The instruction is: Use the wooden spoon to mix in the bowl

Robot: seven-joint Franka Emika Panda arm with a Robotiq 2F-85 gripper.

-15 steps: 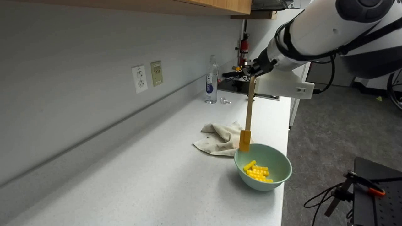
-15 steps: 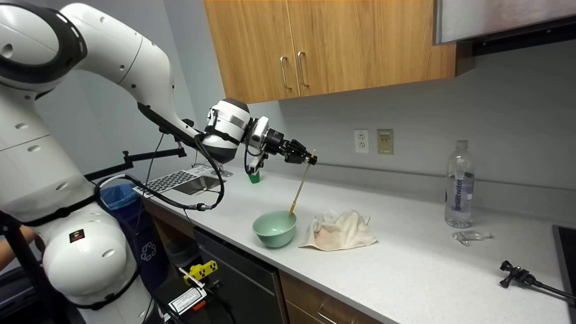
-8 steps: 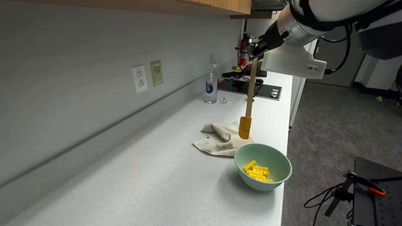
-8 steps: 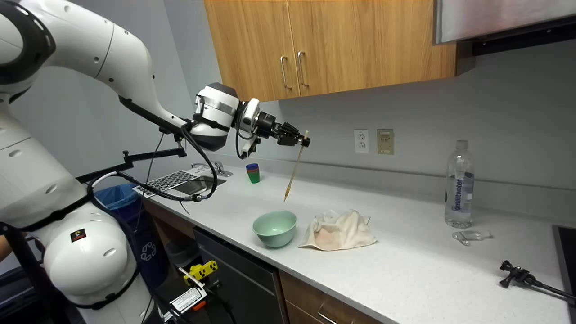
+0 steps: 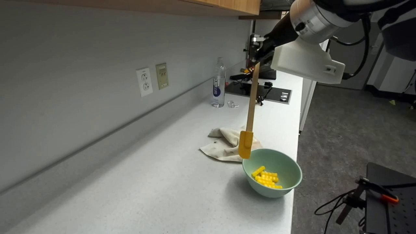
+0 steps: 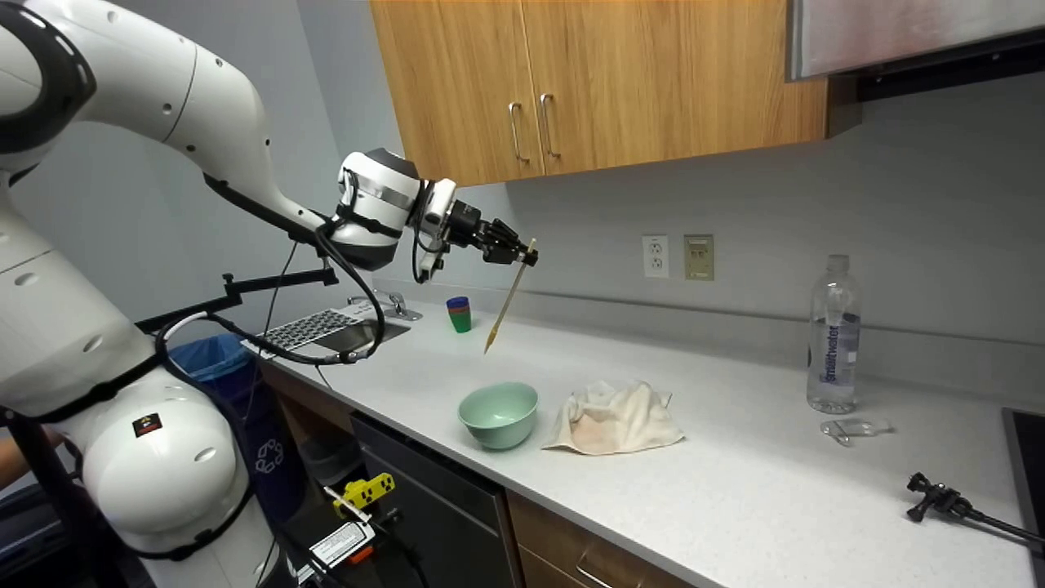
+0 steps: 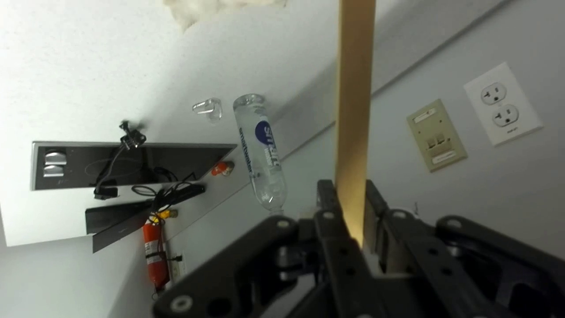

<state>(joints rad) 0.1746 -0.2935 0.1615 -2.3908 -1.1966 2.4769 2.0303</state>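
Note:
The wooden spoon is a flat wooden-handled spatula with an orange-yellow head (image 5: 245, 144). My gripper (image 5: 256, 60) is shut on the upper handle, and the spoon hangs slightly tilted with its head down. The handle (image 7: 354, 97) runs up between the fingers (image 7: 348, 187) in the wrist view. The mint-green bowl (image 5: 292, 169) stands near the counter's front edge with several yellow pieces (image 5: 266, 178) inside. In an exterior view the gripper (image 6: 529, 255) and spoon (image 6: 506, 302) are above and behind the bowl (image 6: 498, 416), the head apart from it. The bowl is out of the wrist view.
A crumpled beige cloth (image 6: 618, 420) lies beside the bowl. A water bottle (image 6: 833, 343) and a small clear object (image 6: 856, 429) stand farther along the counter. Stacked cups (image 6: 459, 314) stand near the sink. Wooden cabinets (image 6: 604, 82) hang above, and the wall runs behind.
The gripper has lifted the spoon up from the bowl's rim, then moved it toward the sink side. The bowl, yellow pieces and cloth have not moved.

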